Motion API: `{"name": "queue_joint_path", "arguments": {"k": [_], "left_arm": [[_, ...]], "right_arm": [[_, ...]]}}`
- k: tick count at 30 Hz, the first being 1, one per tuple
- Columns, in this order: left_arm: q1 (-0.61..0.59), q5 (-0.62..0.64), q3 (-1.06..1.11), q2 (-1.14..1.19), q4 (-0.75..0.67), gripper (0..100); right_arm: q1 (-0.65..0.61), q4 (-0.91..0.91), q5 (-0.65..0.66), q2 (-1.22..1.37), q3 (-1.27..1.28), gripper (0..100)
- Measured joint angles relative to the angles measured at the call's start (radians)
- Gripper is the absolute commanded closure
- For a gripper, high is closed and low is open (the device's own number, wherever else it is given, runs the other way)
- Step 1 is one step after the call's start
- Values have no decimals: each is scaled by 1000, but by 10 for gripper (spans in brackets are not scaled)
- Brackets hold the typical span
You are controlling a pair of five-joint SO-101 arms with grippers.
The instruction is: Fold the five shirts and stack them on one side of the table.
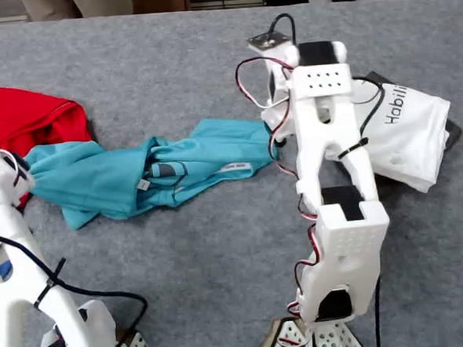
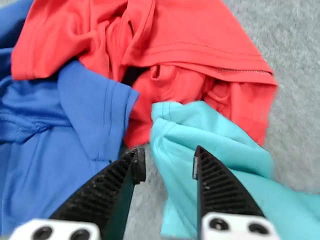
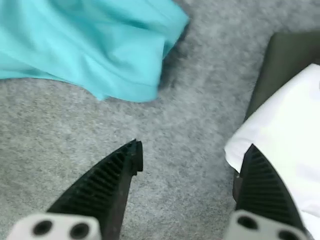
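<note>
Grey felt covers the table (image 1: 181, 255). Nearest, at its left edge, the left gripper (image 2: 167, 162) hangs with its jaws spread a little, pinching nothing, its tips over one end of the teal shirt (image 1: 137, 175). That shirt lies crumpled in a long strip across the middle. The blue shirt (image 2: 45, 130) is bunched to the left, and the red shirt (image 1: 23, 115) just beyond, touching that end. Farther right, the right gripper (image 3: 192, 152) is spread wide above bare table, between the teal shirt's other end and the white shirt (image 1: 406, 131), which lies on a dark cloth (image 3: 280, 60).
</note>
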Motion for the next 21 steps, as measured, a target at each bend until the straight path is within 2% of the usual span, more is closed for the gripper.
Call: {"name": "queue_joint_path", "arguments": {"k": [3, 6, 10, 13, 15, 21], "left_arm": [[80, 2, -100, 0, 172, 825], [219, 0, -141, 0, 328, 825], [433, -2, -124, -2, 423, 825], [589, -21, -51, -2, 414, 824], [661, -87, 17, -2, 370, 824], [695, -259, 206, -2, 109, 829]], "right_arm": [[-6, 0, 0, 2, 17, 684], [-14, -3, 0, 6, 29, 684], [-15, -64, -32, 6, 64, 684], [-15, -138, -37, 11, 132, 684], [-17, -226, -43, 34, 195, 684], [-17, -454, -86, 114, 310, 684]]}}
